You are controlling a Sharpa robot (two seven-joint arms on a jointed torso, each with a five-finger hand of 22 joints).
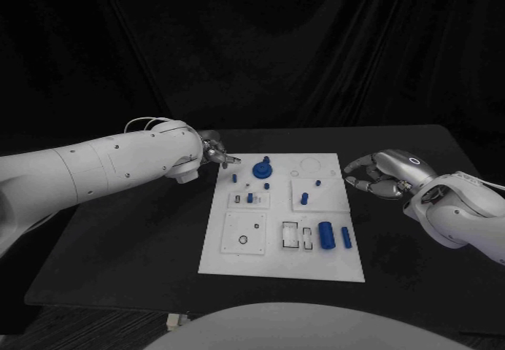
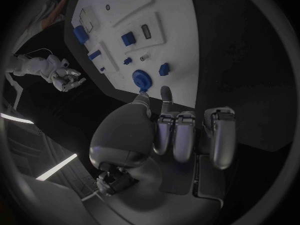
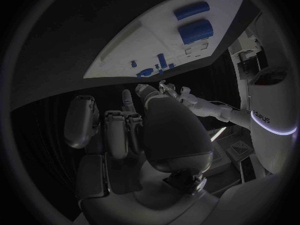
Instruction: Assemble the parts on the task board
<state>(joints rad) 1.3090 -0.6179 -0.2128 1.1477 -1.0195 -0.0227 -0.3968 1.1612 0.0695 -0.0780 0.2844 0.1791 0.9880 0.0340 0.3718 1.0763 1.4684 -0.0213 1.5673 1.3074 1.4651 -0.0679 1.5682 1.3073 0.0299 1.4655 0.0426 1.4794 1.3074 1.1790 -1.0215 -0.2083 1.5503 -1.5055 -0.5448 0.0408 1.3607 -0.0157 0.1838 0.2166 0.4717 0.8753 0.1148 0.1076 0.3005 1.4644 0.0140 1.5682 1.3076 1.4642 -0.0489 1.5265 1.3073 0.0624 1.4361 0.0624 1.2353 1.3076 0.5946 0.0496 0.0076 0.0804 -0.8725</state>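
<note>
Currently both hands are hovering empty, fingers loosely curled: left hand [image 1: 218, 155] nearing the round blue part [image 1: 262, 171], right hand [image 1: 381, 175] waiting beside the task board [image 1: 282, 262]; a grasp looks next.

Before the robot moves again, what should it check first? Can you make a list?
1. Left hand empty and free to grasp: ok, it holds nothing.
2. Right hand empty: ok, it holds nothing.
3. Task board lying flat on the black table: ok.
4. Round blue part close to the left hand: ok.
5. Large blue cylinder lying loose or seated: cannot tell.
</note>
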